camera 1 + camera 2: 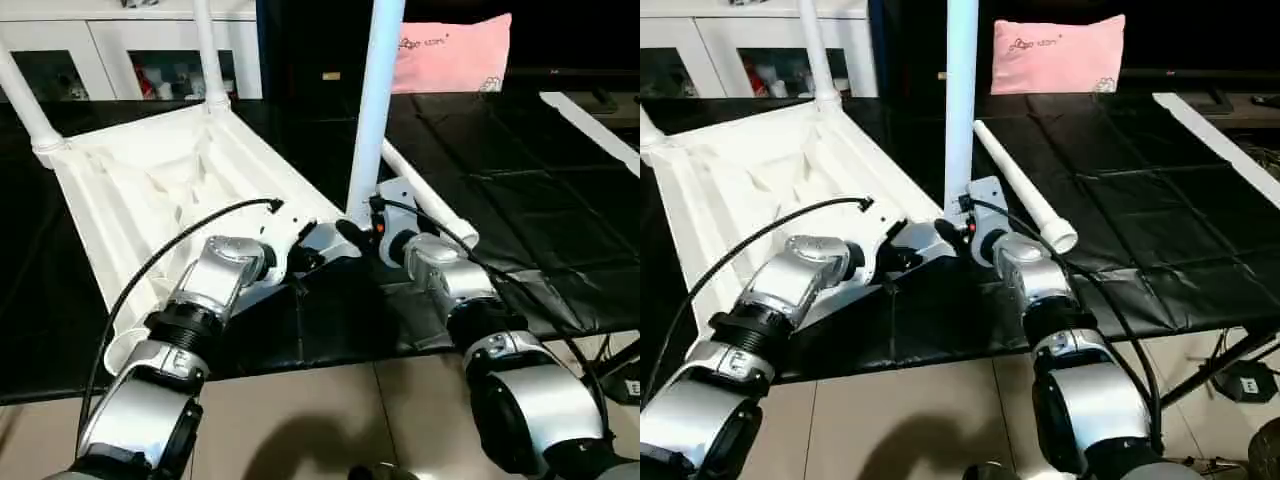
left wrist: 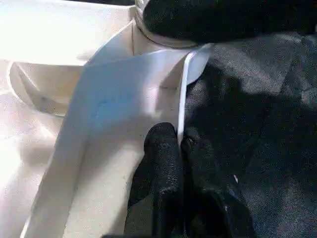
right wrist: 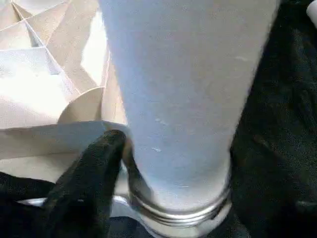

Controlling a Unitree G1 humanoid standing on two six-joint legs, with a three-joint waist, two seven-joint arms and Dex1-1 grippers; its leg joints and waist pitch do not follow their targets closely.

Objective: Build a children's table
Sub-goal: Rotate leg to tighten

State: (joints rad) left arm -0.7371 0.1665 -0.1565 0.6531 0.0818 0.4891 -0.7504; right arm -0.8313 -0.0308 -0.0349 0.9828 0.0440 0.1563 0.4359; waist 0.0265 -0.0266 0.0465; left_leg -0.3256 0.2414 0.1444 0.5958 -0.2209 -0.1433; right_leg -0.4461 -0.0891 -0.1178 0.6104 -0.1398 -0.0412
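White plastic, the children's table [image 1: 150,190] lay upside down on the black-covered table [image 1: 1160,200], ribs up. We saw three legs standing in its corner sockets, the nearest upright leg [image 1: 375,100] between our tools, and a loose leg [image 1: 1020,185] lying beside it. Our left tool [image 2: 178,148] was pinched together on the top's rim; our right tool [image 3: 163,163] stood apart around that leg's base.

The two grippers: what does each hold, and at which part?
Left gripper pinches the tabletop's rim. Right gripper is around the upright leg's base; hold unclear.
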